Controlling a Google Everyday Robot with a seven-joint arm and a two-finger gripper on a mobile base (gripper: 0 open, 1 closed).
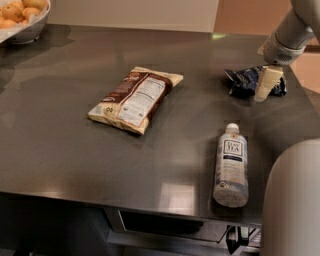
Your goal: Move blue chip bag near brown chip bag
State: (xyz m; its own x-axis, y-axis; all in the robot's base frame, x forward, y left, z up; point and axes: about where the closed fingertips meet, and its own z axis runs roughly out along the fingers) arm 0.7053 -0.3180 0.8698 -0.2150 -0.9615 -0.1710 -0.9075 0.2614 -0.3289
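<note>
Camera view, read from left to right. At the far left corner of the dark grey countertop [60, 150] stands a pale bowl [29, 31], cut by the picture's edge and filled with round orange-yellow fruits [15, 11].

Left of centre lies the brown chip bag [135, 100], flat on the countertop. It is set on a diagonal, with its dark brown panel and white nutrition label facing up and its cream edges showing at both ends.

Right of centre, nearer the front edge, a clear tea bottle [231, 166] with a blue-and-white label lies on its side, its white cap pointing toward the back of the countertop.

Behind the bottle, toward the right rear of the countertop, rests the blue chip bag [244, 80], crumpled and dark navy. It lies well apart from the brown chip bag, with bare countertop between the two.

The gripper [263, 87], a cream-coloured part at the end of the grey arm [292, 32], hangs over the right part of the blue chip bag and overlaps it. It is spread open; whether it touches the bag cannot be told.

A rounded grey part of the robot [295, 200] fills the lower right corner.
</note>
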